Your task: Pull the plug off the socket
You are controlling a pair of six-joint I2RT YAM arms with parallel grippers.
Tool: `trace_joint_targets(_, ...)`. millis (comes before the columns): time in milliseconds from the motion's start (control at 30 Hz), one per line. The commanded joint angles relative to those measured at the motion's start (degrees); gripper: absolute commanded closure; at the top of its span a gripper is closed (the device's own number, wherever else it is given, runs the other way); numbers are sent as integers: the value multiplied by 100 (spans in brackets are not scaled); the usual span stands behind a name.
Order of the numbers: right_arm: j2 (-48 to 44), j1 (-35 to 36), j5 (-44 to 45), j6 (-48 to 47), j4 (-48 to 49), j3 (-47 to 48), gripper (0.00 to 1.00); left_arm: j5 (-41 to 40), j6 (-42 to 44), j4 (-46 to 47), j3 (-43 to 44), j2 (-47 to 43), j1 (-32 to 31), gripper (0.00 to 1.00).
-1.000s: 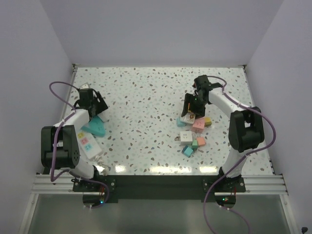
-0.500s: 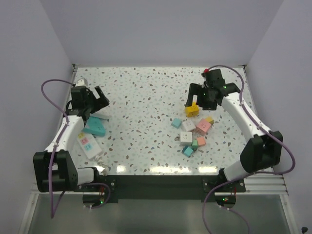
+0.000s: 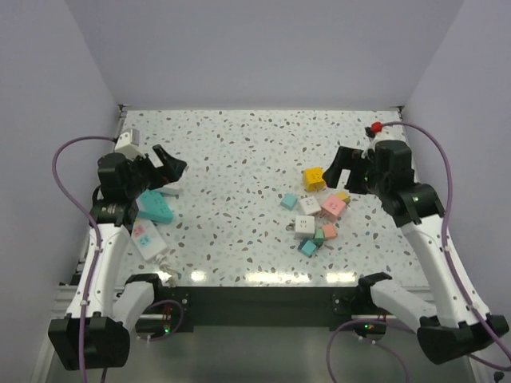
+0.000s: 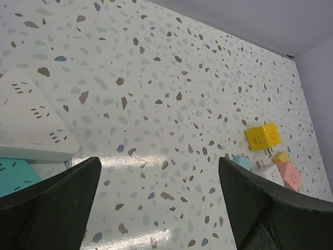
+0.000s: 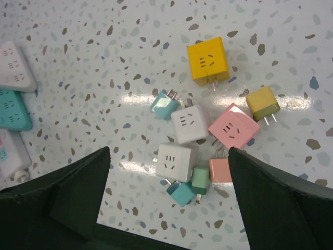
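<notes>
Both arms reach up and forward over the counter (image 3: 239, 152), wrists pitched down. The left end effector (image 3: 168, 165) hangs wide open and empty, with the white socket block (image 4: 31, 125) below it. The right end effector (image 3: 345, 169) is also wide open and empty. The yellow plug (image 5: 208, 61) lies loose just ahead of it.

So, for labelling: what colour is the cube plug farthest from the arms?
The cube plug is yellow; right wrist view best.
</notes>
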Motion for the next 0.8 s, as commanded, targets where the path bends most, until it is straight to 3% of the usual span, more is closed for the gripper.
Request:
trace_joint_targets(0,-913,-22,118,138,116,-267,1,419,85,-90,-158,-387,16,0)
trace_joint_targets(333,-2796,-22,417,490,-798,-778,1,912,6,-81,210,-80,-71,0)
trace_joint_targets(567,-2789,-22,716,428,-1352,-400,1,1096,-64,50,211,8,-159,0)
trace_joint_targets(767,-2613,-22,1021,287,-1133,-250,2,1211,23,7,246,-71,-168,0)
